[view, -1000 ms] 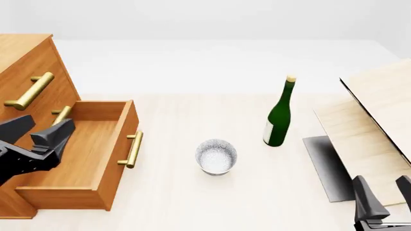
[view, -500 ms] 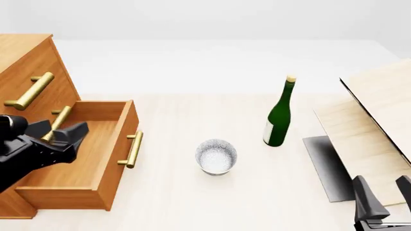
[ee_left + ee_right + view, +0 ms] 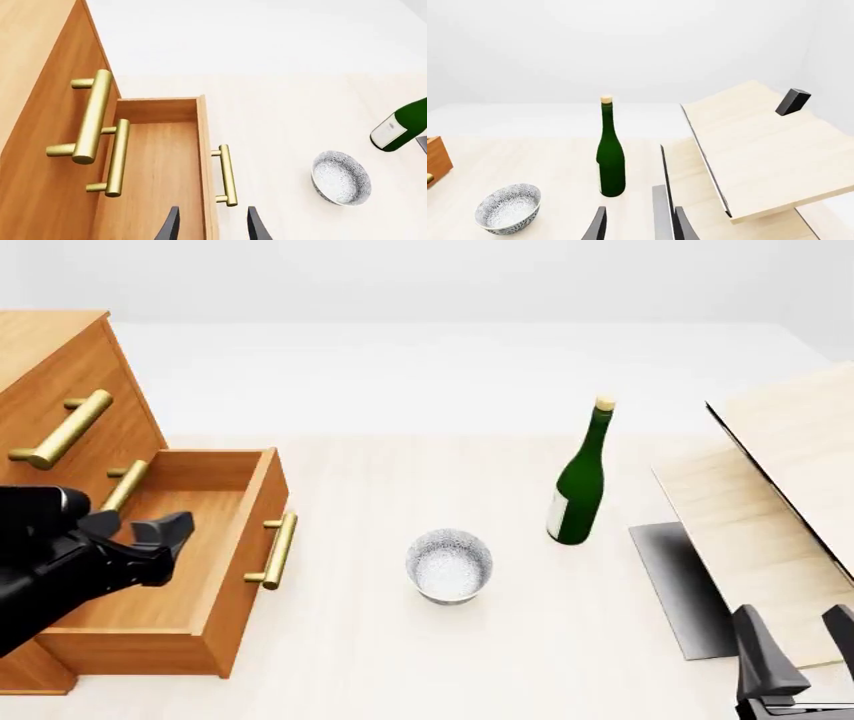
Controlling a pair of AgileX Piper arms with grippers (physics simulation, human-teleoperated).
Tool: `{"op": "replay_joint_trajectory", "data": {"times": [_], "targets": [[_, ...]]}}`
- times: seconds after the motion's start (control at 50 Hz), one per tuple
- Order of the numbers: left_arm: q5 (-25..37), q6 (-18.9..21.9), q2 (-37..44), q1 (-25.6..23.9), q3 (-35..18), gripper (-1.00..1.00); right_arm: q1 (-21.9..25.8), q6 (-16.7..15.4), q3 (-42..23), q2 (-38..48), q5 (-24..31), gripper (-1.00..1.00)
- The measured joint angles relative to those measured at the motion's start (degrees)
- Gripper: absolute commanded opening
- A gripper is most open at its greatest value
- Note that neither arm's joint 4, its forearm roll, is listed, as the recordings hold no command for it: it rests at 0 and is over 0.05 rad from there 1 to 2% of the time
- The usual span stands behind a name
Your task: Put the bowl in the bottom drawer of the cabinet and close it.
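The bottom drawer point(image 3: 174, 570) stands open; the bowl point(image 3: 450, 565) sits upright beside its handle. The left gripper point(image 3: 210, 227), jaws apart and empty, hangs over the drawer front. We judge it should straddle the bowl's near rim squarely.

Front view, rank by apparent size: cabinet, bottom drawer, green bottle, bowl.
1. cabinet, partly cut off by the frame
2. bottom drawer
3. green bottle
4. bowl

The bottle stands farther from the camera than the bowl yet looks bigger.
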Motion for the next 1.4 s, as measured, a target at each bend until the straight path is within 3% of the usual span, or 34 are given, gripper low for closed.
{"op": "replay_joint_trajectory", "data": {"times": [0.66, 1.4], "targets": [[2.32, -1.64, 8.2, -4.79, -2.73, 1.0, 0.0, 0.0, 0.0, 0.0, 0.0, 1.0], [-2.26, -3.13, 14.13, -2.65, 1.34, 1.0, 0.0, 0.0, 0.0, 0.0, 0.0, 1.0]]}}
